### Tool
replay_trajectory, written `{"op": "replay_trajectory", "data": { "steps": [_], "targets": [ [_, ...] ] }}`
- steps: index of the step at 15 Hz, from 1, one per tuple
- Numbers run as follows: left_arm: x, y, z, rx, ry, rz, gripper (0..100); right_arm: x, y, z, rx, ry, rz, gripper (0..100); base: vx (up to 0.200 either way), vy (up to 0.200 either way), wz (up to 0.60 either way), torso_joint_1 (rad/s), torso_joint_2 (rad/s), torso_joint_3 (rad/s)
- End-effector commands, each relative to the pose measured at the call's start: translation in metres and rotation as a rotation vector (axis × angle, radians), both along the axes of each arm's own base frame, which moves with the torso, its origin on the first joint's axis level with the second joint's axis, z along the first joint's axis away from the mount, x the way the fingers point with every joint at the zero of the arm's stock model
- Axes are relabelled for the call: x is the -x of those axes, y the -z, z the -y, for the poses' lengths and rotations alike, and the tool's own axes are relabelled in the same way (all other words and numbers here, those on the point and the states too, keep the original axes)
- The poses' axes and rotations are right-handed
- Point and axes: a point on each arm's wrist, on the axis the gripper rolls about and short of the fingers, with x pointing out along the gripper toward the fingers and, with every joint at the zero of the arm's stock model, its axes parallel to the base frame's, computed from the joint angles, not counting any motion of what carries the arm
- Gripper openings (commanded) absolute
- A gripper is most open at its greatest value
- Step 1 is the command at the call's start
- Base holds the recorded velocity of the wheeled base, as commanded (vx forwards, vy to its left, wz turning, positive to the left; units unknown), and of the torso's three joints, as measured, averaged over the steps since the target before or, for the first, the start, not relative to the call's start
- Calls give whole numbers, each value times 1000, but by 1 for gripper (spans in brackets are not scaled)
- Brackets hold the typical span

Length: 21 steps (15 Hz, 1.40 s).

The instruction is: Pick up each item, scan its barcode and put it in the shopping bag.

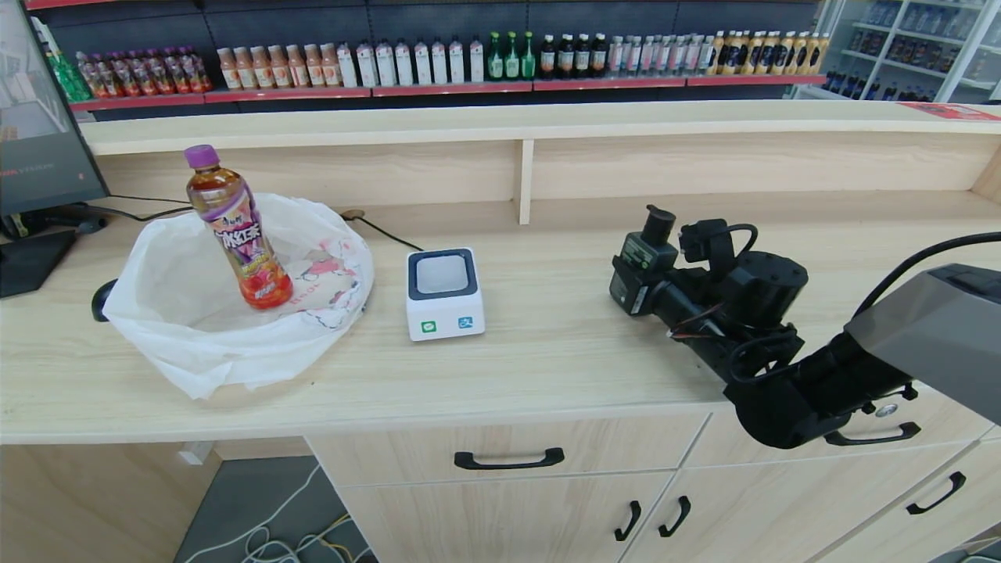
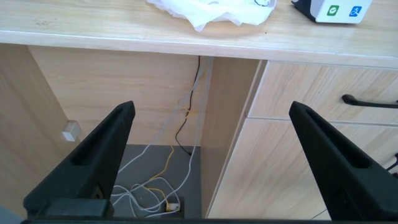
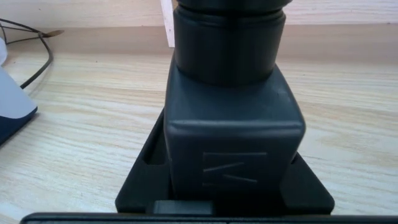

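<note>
A tea bottle (image 1: 238, 231) with a purple cap stands upright inside the white shopping bag (image 1: 164, 328) on the counter's left. The white cube scanner (image 1: 443, 293) sits just right of the bag. To the right of the scanner, low over the counter, my right gripper (image 1: 665, 274) is shut on a dark square bottle (image 1: 637, 270) with a round cap (image 1: 659, 221). In the right wrist view that dark bottle (image 3: 231, 137) sits close between the fingers. My left gripper (image 2: 211, 112) hangs open just in front of the counter edge, fingers wide apart, with the bag's edge (image 2: 205, 12) ahead of it.
A monitor (image 1: 39, 133) stands at the counter's far left with cables running behind the bag. A raised wooden ledge (image 1: 524, 129) borders the back of the counter. Drawers with black handles (image 1: 508, 459) lie below the front edge. Cables (image 2: 168, 180) hang under the counter.
</note>
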Motion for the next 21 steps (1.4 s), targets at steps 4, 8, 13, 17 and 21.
{"op": "replay_trajectory", "data": {
  "steps": [4, 8, 13, 17, 21],
  "targets": [
    [0, 0, 0, 0, -1, 0, 100, 2, -3, 0, -6, -4, 16, 0, 0, 0, 0, 0, 0, 0],
    [0, 0, 0, 0, -1, 0, 100, 7, -10, 0, -13, -9, 36, 0, 0, 0, 0, 0, 0, 0],
    [0, 0, 0, 0, -1, 0, 100, 28, -28, 3, -18, -24, 52, 0, 0, 0, 0, 0, 0, 0],
    [0, 0, 0, 0, -1, 0, 100, 49, -46, -1, -26, -54, 80, 0, 0, 0, 0, 0, 0, 0],
    [0, 0, 0, 0, -1, 0, 100, 91, -52, -2, -26, -107, 66, 0, 0, 0, 0, 0, 0, 0]
  ]
}}
